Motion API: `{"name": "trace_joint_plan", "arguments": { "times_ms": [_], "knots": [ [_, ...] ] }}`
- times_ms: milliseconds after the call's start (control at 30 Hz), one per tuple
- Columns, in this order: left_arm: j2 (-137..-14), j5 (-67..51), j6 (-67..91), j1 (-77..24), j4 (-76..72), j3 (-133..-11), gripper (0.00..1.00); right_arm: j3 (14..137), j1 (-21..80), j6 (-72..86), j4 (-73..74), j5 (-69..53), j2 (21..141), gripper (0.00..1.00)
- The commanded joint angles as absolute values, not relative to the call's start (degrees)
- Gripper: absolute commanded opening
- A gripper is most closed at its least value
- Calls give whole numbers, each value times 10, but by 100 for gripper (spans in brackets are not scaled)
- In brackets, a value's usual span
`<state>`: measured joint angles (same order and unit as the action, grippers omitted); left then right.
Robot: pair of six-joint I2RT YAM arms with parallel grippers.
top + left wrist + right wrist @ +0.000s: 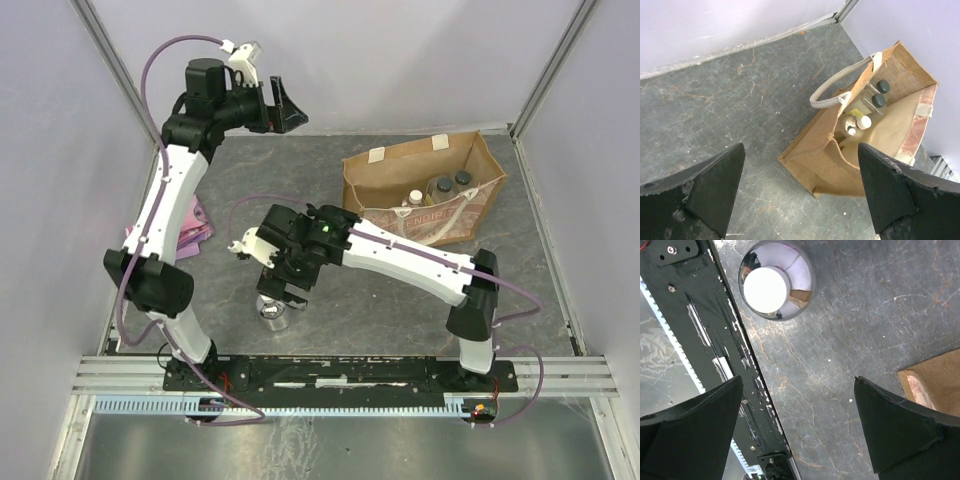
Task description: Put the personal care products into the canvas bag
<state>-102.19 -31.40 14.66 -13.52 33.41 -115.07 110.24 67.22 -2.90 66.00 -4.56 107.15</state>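
The canvas bag [385, 175] stands upright at the far right of the table. Inside it I see two clear bottles with dark caps [440, 185] [462, 178] and two bottles with white caps [414, 197]. The left wrist view shows the bag [825, 165] and the same caps [883, 86] [863, 122]. A short silvery bottle [272, 314] with a white cap [767, 290] stands on the table near the front. My right gripper [284, 292] [797, 425] is open and empty, just above and beside it. My left gripper [285, 105] [800, 190] is open and empty, raised high at the back.
A flat pink packet [192, 220] lies at the left behind the left arm. The black base rail [715, 340] runs close beside the silvery bottle. A corner of the bag [935, 385] shows at the right of the right wrist view. Side walls enclose the table.
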Motion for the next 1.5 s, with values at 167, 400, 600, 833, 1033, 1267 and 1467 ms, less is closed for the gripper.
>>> {"name": "trace_joint_plan", "arguments": {
  "times_ms": [167,400,600,833,1033,1267,1467],
  "knots": [
    [-905,-258,85,-137,363,-1100,100,1223,691,-80,721,-98,1158,100],
    [-879,-246,73,-138,377,-1067,100,1252,707,-77,717,-102,1211,100],
    [-869,-247,68,-138,378,-1055,100,1252,714,-69,693,-78,1240,100],
    [-862,-249,59,-138,385,-1050,100,1250,713,-51,659,-69,1271,100],
    [-854,-249,51,-138,390,-1045,100,1250,717,-45,655,-60,1299,100],
    [-848,-246,40,-137,397,-1040,100,1242,727,-37,645,-45,1313,98],
    [-844,-242,32,-137,400,-1035,100,1241,731,-37,665,-26,1324,87]
  ]
}}
